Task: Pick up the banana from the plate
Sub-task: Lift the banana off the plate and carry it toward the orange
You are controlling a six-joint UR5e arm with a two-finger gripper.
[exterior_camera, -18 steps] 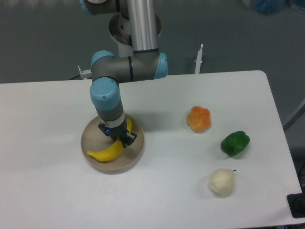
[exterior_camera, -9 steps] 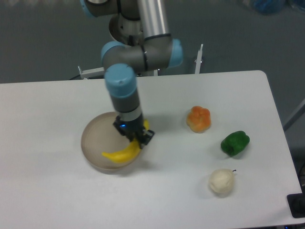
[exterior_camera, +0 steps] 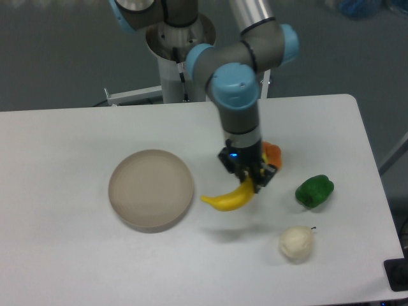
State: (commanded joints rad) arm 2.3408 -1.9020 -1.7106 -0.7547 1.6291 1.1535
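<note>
While the gripper [exterior_camera: 250,180] clamps its middle, the banana [exterior_camera: 230,198] hangs leftward below it, right of the plate [exterior_camera: 150,189].

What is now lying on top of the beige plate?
Nothing: the plate shows a bare surface. The banana hangs in the tool, to the plate's right. No part of the plate is covered.

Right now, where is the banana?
The banana hangs in the gripper above the table, right of the plate, near the middle of the camera view. The orange fruit sits just behind it.
</note>
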